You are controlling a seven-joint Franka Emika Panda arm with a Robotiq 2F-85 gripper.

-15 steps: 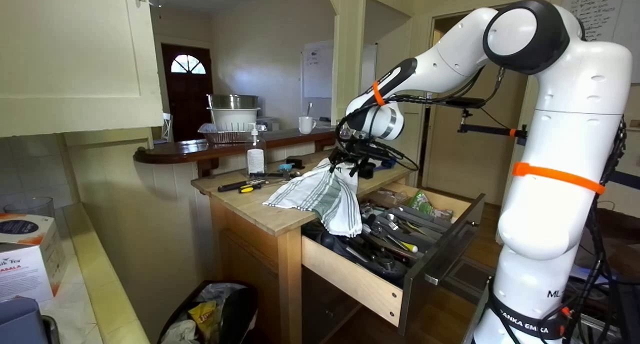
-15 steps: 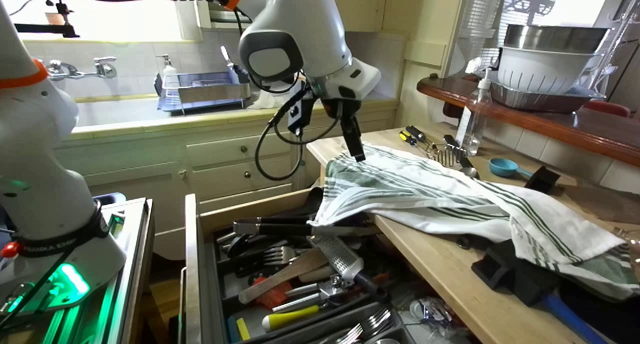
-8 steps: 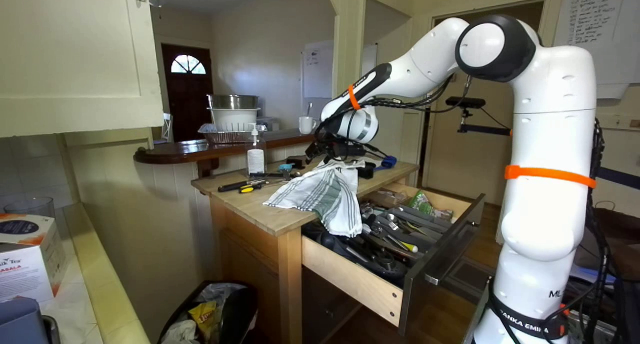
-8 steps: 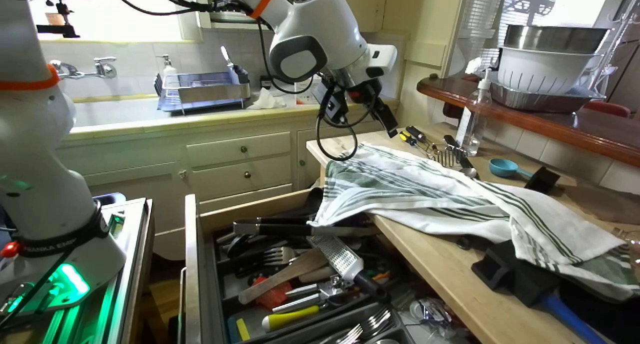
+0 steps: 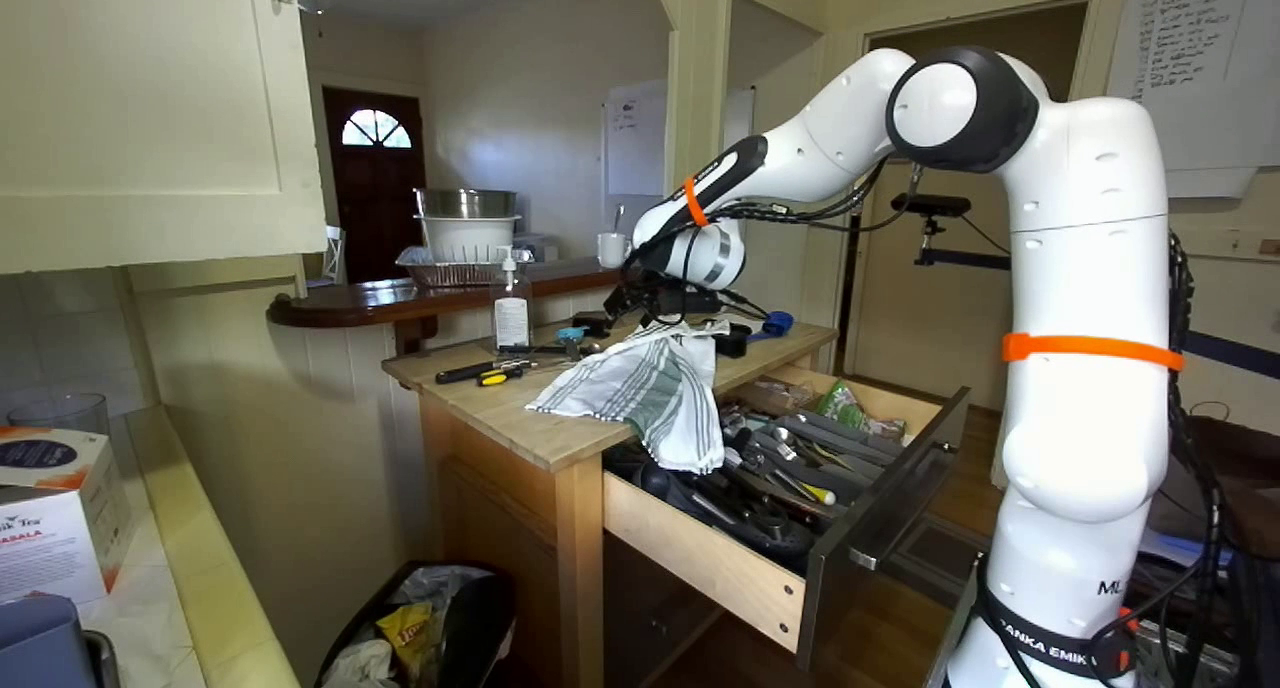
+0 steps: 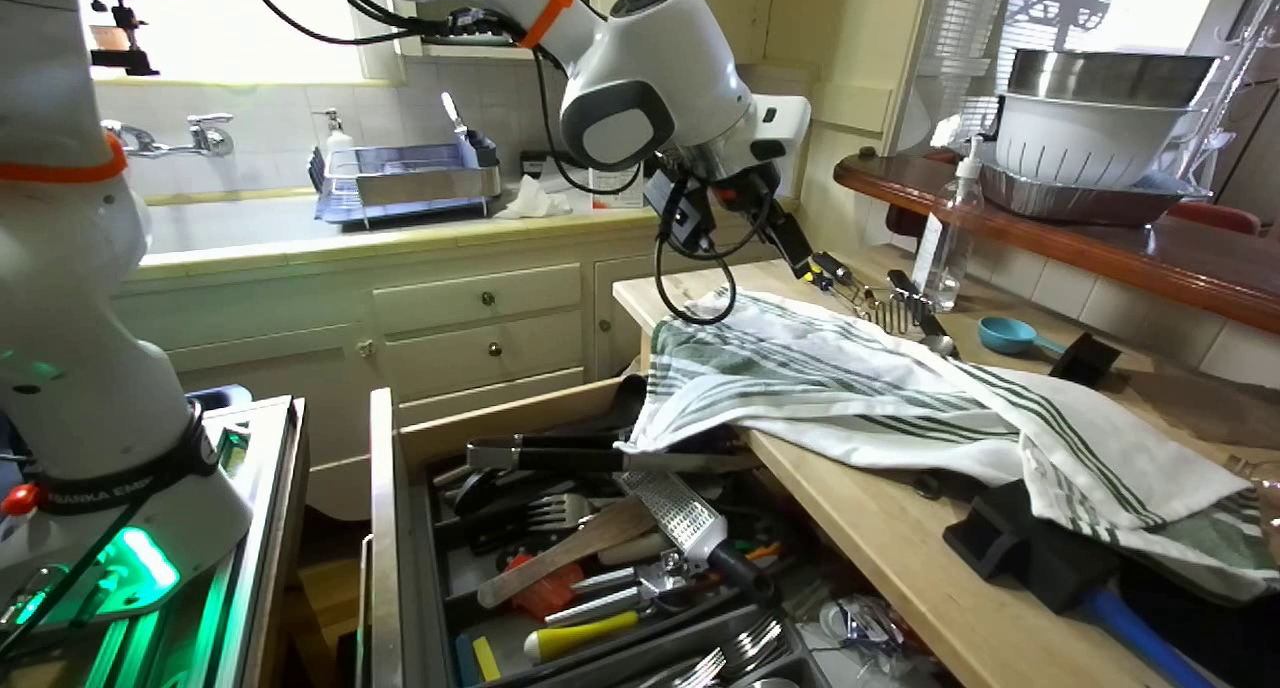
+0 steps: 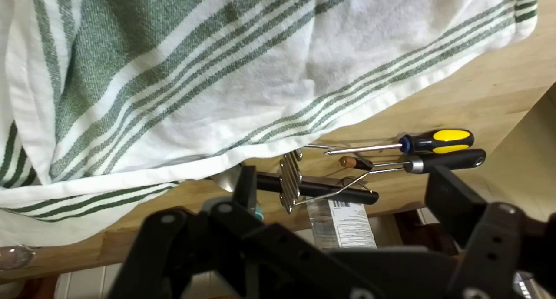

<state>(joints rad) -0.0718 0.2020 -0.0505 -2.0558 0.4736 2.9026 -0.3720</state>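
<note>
A robot's tool (image 7: 349, 190) hangs above a wooden surface (image 5: 500, 418), its two fingers wide apart and nothing clamped between them. Framed by the gap in the wrist view lie a masher (image 7: 447, 161) and what looks like a black-handled spoon (image 7: 319, 187), with a yellow-and-black screwdriver (image 7: 434, 141) beside them; a striped towel (image 7: 278, 81) spreads just past the fingertips. The handles run roughly from one finger toward the other, so a sure pinch would seem to call for a turned wrist, setting the fingers across a handle rather than along it. A slow, straight approach looks wise: the masher's wire head overlaps the spoon, and a low fingertip could snag the towel's hem.

Below the tool, the towel drapes over the surface's edge toward a pulled-out, crowded drawer (image 5: 700, 558), a grater (image 6: 680, 513) and a wooden spatula (image 6: 570, 556) among its contents. Opposite the towel, past the tool in an exterior view, a pump bottle (image 6: 945, 243) stands near a raised counter (image 6: 1190, 253) bearing a white colander (image 6: 1090, 143). Well apart from the tool are a dish rack (image 6: 430, 188) and a bin (image 5: 488, 608).
</note>
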